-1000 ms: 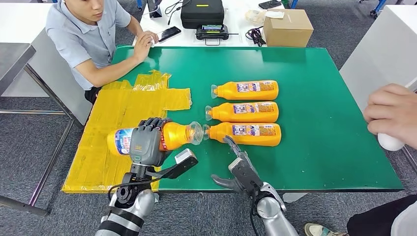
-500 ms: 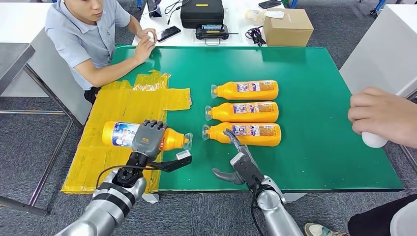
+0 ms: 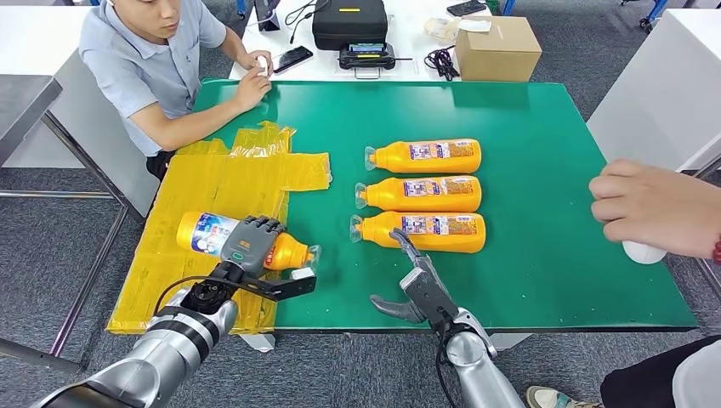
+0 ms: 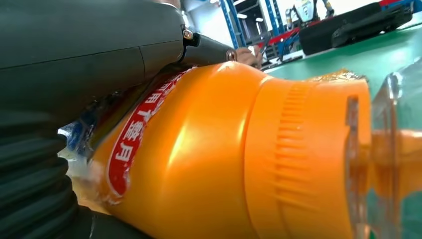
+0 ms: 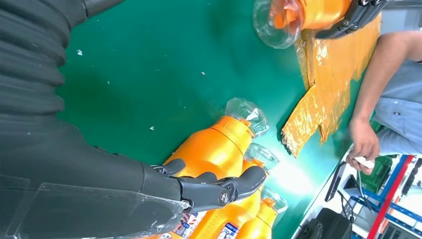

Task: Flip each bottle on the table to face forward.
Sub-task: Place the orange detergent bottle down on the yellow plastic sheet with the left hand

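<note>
1. Head view: four orange bottles lie on the green table (image 3: 544,127). Three form a row at centre: far bottle (image 3: 425,155), middle bottle (image 3: 421,193), near bottle (image 3: 421,231), caps pointing left, labels up.
2. The fourth bottle (image 3: 204,233) lies on the yellow sheet (image 3: 217,183) near the front-left edge. The left hand (image 3: 246,244) is releasing it.
3. The right hand (image 3: 414,280) hangs over the front edge, fingers spread, holding nothing, fingertips just beside the near bottle. Bare green surface extends right of the row.
4. Left wrist view: the bottle being released carries a red band with white characters, not legible.
5. Right wrist view: the three clear caps lie side by side; label print is too small to read.
</note>
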{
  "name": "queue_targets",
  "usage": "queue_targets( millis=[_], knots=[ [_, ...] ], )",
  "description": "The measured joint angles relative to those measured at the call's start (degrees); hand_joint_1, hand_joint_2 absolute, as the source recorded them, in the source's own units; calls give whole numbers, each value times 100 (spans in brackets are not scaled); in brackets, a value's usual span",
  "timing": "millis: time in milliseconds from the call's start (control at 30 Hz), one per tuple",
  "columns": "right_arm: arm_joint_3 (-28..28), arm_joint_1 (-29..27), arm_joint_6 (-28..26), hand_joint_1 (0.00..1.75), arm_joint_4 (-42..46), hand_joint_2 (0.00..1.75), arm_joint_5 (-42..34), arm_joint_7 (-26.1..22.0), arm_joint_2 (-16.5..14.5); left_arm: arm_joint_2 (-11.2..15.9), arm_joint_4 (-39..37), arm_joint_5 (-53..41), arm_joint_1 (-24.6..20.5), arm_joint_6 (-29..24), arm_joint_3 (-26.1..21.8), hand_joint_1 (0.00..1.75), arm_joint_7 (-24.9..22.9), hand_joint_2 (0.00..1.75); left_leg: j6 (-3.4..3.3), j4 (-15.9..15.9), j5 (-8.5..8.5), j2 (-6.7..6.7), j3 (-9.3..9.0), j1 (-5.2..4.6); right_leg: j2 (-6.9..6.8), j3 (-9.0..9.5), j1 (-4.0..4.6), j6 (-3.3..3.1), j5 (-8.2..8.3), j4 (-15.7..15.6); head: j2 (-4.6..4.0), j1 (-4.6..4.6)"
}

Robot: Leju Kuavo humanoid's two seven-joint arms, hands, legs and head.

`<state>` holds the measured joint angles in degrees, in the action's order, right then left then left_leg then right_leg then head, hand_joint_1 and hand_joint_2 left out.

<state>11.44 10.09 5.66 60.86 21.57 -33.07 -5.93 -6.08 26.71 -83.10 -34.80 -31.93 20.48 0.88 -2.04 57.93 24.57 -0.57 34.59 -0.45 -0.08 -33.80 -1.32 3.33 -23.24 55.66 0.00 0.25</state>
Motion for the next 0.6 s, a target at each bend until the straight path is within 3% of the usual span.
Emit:
queue_targets(
  millis=[100,600],
  knots=[
    [-3,-5,-8,0,-1,175,13,-2,1,-1,-42,228,-18,129,-153,0,70,175,1,0,-1,1,-3,1,1,1,1,0,0,1,0,-1],
    [-101,-8,-15,0,-1,175,105,-7,1,-52,-107,459,-120,754,-647,0,-47,175,2,0,-1,3,-11,2,1,10,1,0,0,1,0,-1]
  ],
)
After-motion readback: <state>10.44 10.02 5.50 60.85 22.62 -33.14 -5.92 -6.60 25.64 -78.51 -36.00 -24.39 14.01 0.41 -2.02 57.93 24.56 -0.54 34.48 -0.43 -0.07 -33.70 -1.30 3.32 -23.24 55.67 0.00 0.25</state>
